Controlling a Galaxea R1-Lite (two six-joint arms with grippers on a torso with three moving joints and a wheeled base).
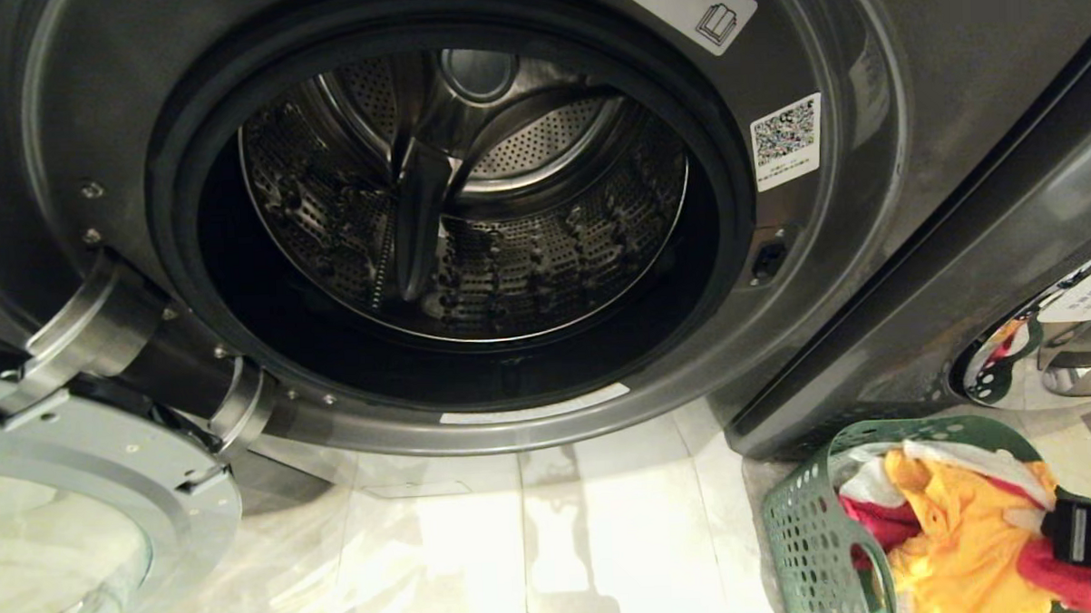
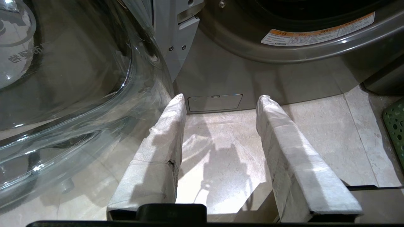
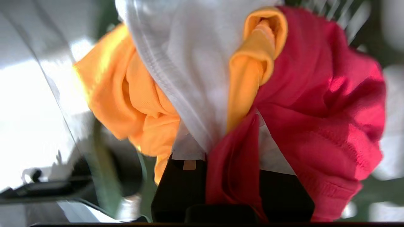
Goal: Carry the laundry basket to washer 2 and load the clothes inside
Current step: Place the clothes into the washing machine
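A dark grey washer (image 1: pixel 835 269) fills the head view with its door swung open to the left and its steel drum (image 1: pixel 507 253) empty; no numeral shows. The green laundry basket (image 1: pixel 807 524) stands on the floor at lower right, holding the clothes: yellow-orange (image 1: pixel 962 528), white (image 1: pixel 950 456) and red (image 1: pixel 880 517). My right gripper (image 1: pixel 1062 532) reaches into them from the right. In the right wrist view the right gripper (image 3: pixel 230 151) is shut on a bunch of white (image 3: pixel 195 63), orange (image 3: pixel 126 94) and red cloth (image 3: pixel 331 94). The left gripper (image 2: pixel 221 98) hangs open over the floor, holding nothing.
The open glass door (image 1: pixel 64 541) juts out at lower left, close beside my left gripper's fingers (image 2: pixel 164 135). A second washer's chrome-rimmed door (image 1: pixel 1046 343) stands behind the basket on the right. Pale floor tiles (image 1: pixel 536 543) lie between door and basket. The basket's edge (image 2: pixel 396 126) shows by the right arm.
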